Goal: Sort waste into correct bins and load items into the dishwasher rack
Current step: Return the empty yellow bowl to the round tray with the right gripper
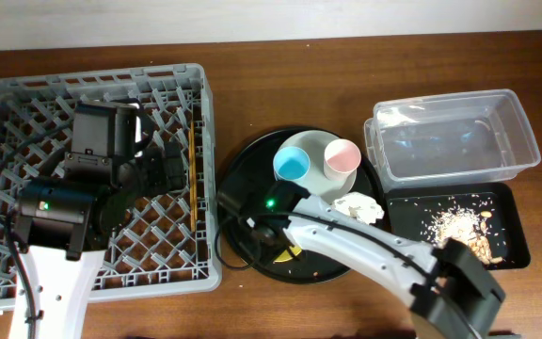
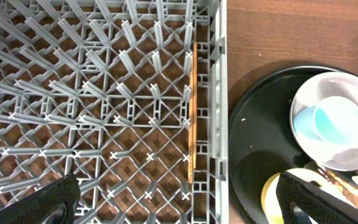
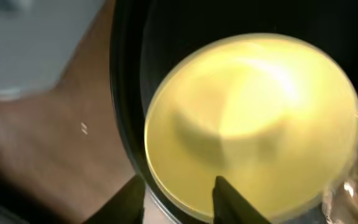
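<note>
The grey dishwasher rack (image 1: 26,113) fills the left. A wooden chopstick (image 1: 193,179) lies along its right wall and shows in the left wrist view (image 2: 192,112). My left gripper (image 2: 179,205) hangs open and empty over the rack. The blue cup (image 1: 292,165) and pink cup (image 1: 342,156) sit on the pale plate (image 1: 316,141). A white napkin (image 1: 360,205) lies beside them. My right gripper (image 3: 179,202) is open, its fingers astride the near rim of the yellow bowl (image 3: 253,118). My right arm mostly hides the bowl in the overhead view. I cannot see the foil wrapper clearly.
The cups, plate, napkin and bowl all rest on a large round black tray (image 1: 243,169). The clear tub (image 1: 450,137) stands at the right. The shallow black tray (image 1: 511,221) in front of it holds beige food scraps (image 1: 459,226).
</note>
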Motion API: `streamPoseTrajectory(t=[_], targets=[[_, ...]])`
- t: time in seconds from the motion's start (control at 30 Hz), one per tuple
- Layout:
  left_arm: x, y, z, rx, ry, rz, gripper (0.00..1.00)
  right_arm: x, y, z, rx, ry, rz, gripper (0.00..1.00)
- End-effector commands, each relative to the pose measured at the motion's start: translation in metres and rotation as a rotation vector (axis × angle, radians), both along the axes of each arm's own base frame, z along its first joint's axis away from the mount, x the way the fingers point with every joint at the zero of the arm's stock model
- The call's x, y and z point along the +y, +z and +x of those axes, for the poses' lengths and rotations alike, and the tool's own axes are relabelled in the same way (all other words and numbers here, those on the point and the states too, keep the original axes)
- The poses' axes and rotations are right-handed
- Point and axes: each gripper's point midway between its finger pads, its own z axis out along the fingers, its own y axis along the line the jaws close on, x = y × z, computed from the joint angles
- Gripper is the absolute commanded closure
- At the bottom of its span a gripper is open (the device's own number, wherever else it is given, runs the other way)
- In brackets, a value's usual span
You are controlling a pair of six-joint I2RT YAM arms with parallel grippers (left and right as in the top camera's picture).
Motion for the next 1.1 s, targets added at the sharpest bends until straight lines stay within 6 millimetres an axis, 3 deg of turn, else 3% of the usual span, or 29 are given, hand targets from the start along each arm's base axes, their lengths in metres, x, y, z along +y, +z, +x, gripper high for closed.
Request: streamPoseTrajectory(t=[0.0, 0.03, 0.07, 0.13, 0.27, 0.47, 0.83, 0.9, 1.0, 1.03, 1.07], targets=[[-0.001, -0.001, 0.000, 0.006, -0.009, -0.001, 0.01, -0.016, 0.063, 0.028, -0.119, -0.015, 0.068, 0.40], [-0.001, -0.001, 0.000, 0.006, -0.009, -0.001, 0.01, -0.030, 0.066, 0.032, -0.125, -0.034, 0.042, 0.27], [-0.001, -0.002, 0.000, 0.007, -0.009, -0.001, 0.01, -0.050, 0.067, 0.035, -0.117, -0.060, -0.005, 0.27], [-0.001, -0.002, -0.001, 0.010, -0.009, 0.000, 0.01, -0.089, 0.059, 0.034, -0.047, -0.138, -0.092, 0.30], [-0.001, -0.002, 0.000, 0.010, -0.009, -0.001, 0.01, -0.129, 0.021, 0.031, 0.036, -0.181, -0.164, 0.38], [-0.002, -0.003, 0.000, 0.013, -0.009, 0.000, 0.01, -0.139, -0.037, 0.031, 0.028, -0.151, -0.125, 0.49], [-0.002, -0.003, 0.001, 0.011, -0.009, -0.001, 0.01, -0.139, -0.081, 0.036, -0.064, -0.107, -0.079, 0.51], [-0.002, -0.003, 0.001, 0.011, -0.009, -0.001, 0.01, -0.139, -0.086, 0.035, -0.073, -0.108, -0.073, 0.59], [-0.002, -0.003, 0.001, 0.011, -0.009, -0.001, 0.01, -0.139, -0.088, 0.035, -0.077, -0.108, -0.071, 0.87], [-0.002, -0.003, 0.001, 0.010, -0.009, -0.001, 0.01, -0.139, -0.087, 0.036, -0.078, -0.108, -0.070, 0.95], [-0.002, -0.003, 0.001, 0.010, -0.009, -0.001, 0.01, -0.137, -0.083, 0.037, -0.073, -0.108, -0.067, 0.96]])
